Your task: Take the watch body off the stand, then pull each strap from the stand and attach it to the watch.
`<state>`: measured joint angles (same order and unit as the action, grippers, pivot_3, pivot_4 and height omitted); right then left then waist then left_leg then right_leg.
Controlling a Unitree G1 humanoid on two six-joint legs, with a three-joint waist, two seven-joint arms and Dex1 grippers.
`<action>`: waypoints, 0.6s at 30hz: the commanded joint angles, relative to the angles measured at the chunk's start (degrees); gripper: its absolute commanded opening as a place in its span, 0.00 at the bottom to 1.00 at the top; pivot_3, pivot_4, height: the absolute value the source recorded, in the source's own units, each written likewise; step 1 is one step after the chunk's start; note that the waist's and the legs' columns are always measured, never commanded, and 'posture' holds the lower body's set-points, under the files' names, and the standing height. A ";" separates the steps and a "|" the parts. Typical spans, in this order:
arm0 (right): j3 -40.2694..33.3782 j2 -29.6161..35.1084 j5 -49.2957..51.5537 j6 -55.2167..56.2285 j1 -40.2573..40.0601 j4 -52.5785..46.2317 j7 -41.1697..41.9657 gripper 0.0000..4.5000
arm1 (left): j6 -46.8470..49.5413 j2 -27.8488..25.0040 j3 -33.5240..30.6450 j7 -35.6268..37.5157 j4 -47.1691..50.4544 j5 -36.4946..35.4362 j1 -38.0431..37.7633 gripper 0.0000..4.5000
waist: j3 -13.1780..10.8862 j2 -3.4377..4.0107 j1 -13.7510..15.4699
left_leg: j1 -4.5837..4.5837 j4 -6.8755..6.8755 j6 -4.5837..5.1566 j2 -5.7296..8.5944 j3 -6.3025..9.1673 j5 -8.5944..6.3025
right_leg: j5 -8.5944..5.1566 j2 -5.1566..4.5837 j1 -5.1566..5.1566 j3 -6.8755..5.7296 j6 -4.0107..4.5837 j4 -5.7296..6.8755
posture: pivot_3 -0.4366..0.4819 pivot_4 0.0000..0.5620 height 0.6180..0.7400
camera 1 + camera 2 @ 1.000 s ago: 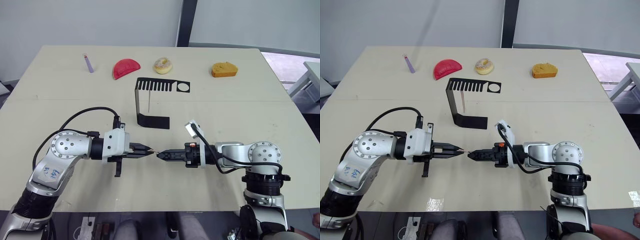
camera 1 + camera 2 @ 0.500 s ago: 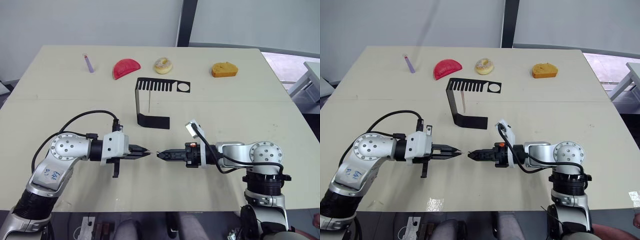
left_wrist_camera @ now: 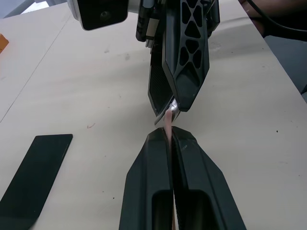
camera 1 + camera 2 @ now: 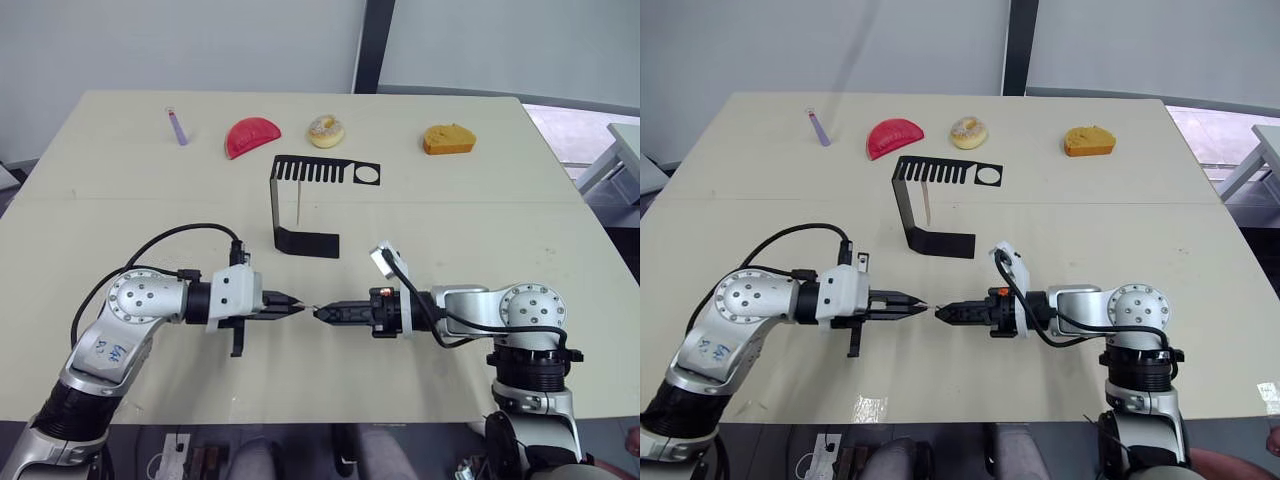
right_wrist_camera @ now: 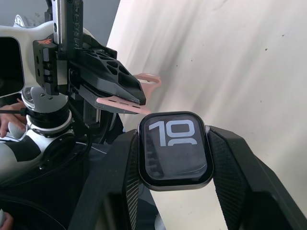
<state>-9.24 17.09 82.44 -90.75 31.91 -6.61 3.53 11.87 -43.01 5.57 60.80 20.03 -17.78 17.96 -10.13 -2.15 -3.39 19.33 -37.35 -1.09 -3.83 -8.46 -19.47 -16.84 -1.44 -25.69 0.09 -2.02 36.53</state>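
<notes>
1. Two claws meet tip to tip over your beige worktop point(image 4: 120, 200): left claw point(image 4: 296, 303) pinches a pink strap point(image 3: 168, 125); right claw point(image 4: 320, 312) clamps the watch body point(image 5: 175, 150).
2. Your head views add the stand point(image 4: 300, 205) beyond, another strap point(image 4: 926, 205) hanging from it.

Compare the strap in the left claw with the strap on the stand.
The strap in the left claw is pinched between closed fingers and meets the watch body held by the right claw; the strap on the stand hangs free from the stand. The first lies roughly level, the second hangs upright. Both are thin and pale pink.
</notes>
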 commanded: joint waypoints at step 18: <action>5.43 4.58 10.89 8.14 -1.35 -0.72 -5.70 0.36 | -0.55 1.00 0.72 0.02 1.61 0.26 0.62 0.00 | 0.00 0.00 0.00 | 0.00 0.00 0.00 0.00 0.00 0.00 | 0.00 0.00 0.00 0.01 0.00 -0.01 | 0.48 0.27 1.00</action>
<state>-4.06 21.45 90.55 -84.11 30.51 -6.60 -1.71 11.90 -42.38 5.72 60.73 20.06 -17.48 17.99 -10.13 -2.15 -3.39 19.34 -37.36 -1.08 -3.83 -8.46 -19.47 -16.84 -1.44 -25.69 0.09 -2.02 36.53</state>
